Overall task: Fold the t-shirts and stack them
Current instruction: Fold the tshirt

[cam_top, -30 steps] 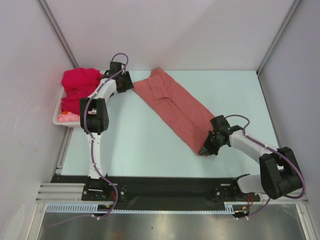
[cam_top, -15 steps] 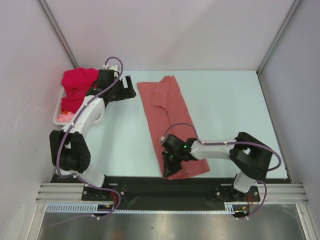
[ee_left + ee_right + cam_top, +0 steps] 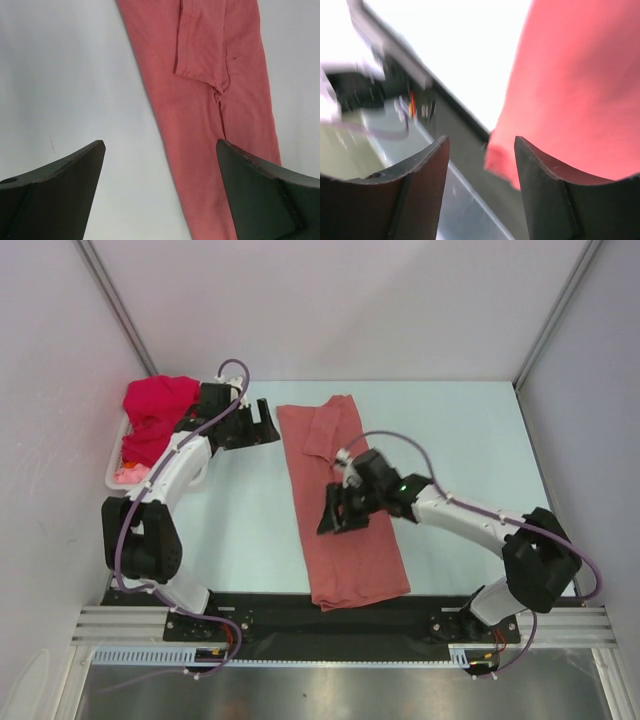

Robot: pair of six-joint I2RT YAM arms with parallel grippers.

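The salmon-red t-shirt [image 3: 352,560] lies flat as a long narrow strip running from the back of the table to its near edge, one sleeve folded over on top [image 3: 200,45]. My left gripper [image 3: 264,424] hovers just left of the shirt's far end, open and empty [image 3: 160,144]. Open too, my right gripper [image 3: 334,517] hangs over the middle of the strip with nothing between its fingers [image 3: 481,140]; that view is blurred and shows the shirt's near corner [image 3: 580,75]. A crimson t-shirt [image 3: 156,405] and a light pink one [image 3: 131,475] sit in the basket.
The white basket [image 3: 111,477] stands at the table's left edge, beside the left arm. A black rail [image 3: 260,615] runs along the near edge, under the shirt's hem. Grey walls close in the left, back and right.
The shirt swung from a diagonal to lie lengthwise, its near end dragged to the front edge. Both grippers opened and let it go; the right one then lifted back over the shirt's middle.
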